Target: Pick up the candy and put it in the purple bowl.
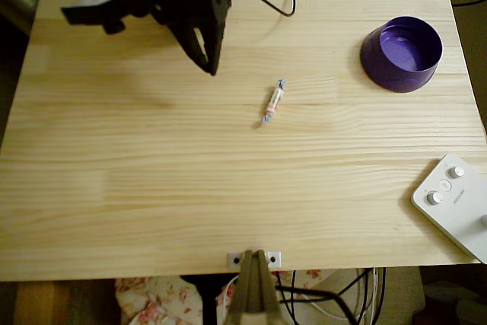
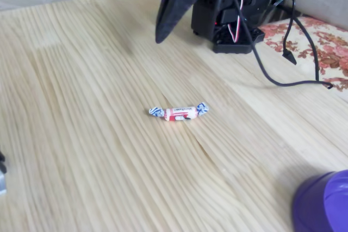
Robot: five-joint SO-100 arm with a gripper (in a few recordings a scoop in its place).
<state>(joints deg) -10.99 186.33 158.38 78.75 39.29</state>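
Nothing is picked up yet, folks. The tiny wrapped candy (image 1: 273, 101), whitish with red marks and blue twisted ends, is lying flat on the pale pine-plank counter (image 1: 152, 188) near its middle, all by itself, nothing touching it. The black two-finger hand (image 1: 207, 55) is hanging above the counter at about ten o'clock from the candy in the overhead view, near it but clearly apart, fingers pointing down and coming together at a narrow tip. In the fixed view the dark tip (image 2: 163, 31) is floating over the wood beyond the candy (image 2: 179, 112), and I'm judging it nearly closed, with barely a slit between the fingers and nothing in them.

The glossy deep-purple plastic bowl (image 1: 402, 52) is sitting well apart from the candy, out at about two o'clock in the overhead view, and it is looking empty. So the whole job is waiting: reach, grasp, carry, drop.

Now the hard parts. In the fixed view the bowl (image 2: 326, 205) is cut off at the lower right corner. The white button box (image 1: 456, 203) is running off the overhead picture's right edge. The hand's tip is not touching the wood.
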